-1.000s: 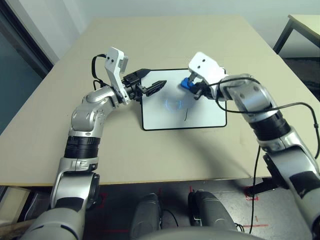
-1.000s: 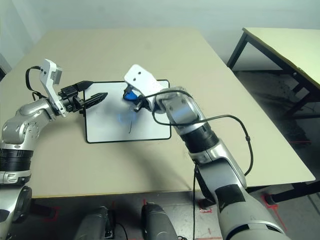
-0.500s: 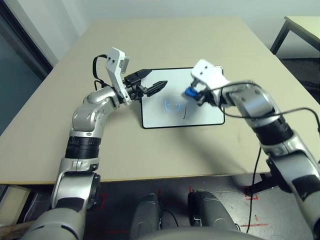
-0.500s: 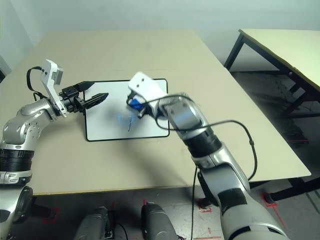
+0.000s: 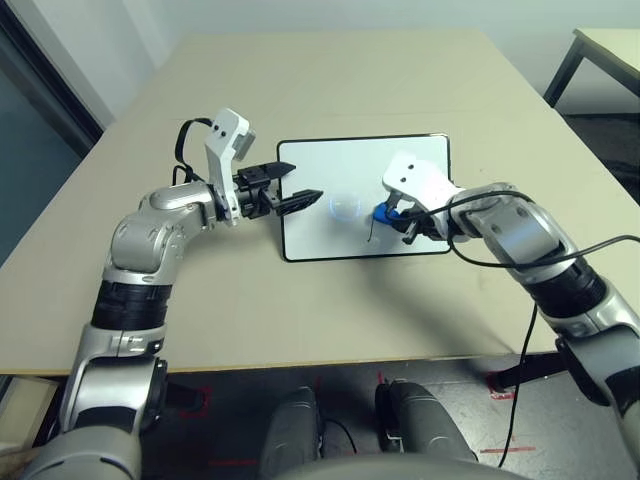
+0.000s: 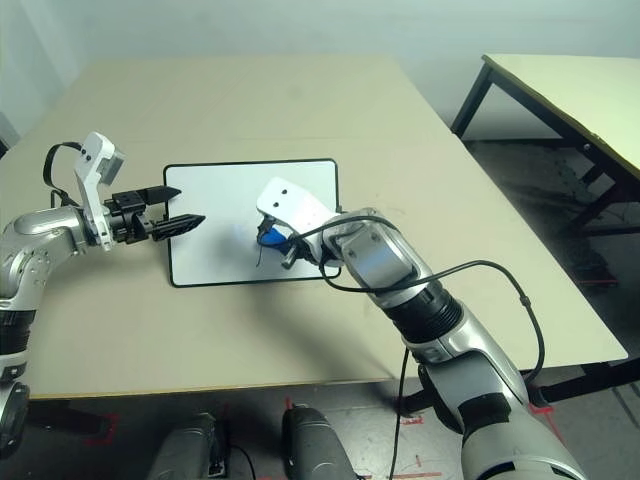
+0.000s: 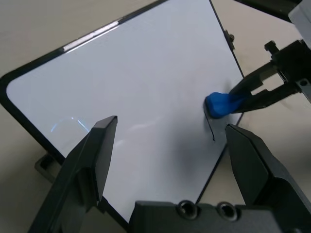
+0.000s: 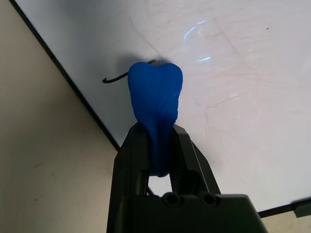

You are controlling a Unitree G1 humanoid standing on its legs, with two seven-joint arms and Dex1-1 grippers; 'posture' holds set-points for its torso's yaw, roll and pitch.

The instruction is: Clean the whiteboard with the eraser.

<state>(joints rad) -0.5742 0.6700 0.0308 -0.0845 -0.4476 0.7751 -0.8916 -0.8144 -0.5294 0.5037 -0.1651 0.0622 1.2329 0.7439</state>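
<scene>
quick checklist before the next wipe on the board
1. Eraser clamped in the right gripper: ok, both fingers squeeze it.
2. Eraser at the black mark: ok, its tip sits right at the stroke, near the whiteboard's front edge.
3. Eraser pressing on the board: cannot tell, contact is hidden under the tip.
4. Left gripper out of the wipe path: ok, open, hovering at the board's left side, apart from the eraser.
5. Board held steady: not ok, nothing grips it.
6. Board flat on the table: ok.

left gripper point(image 7: 167, 145): jaws apart | right gripper point(image 8: 158, 145): jaws clamped
</scene>
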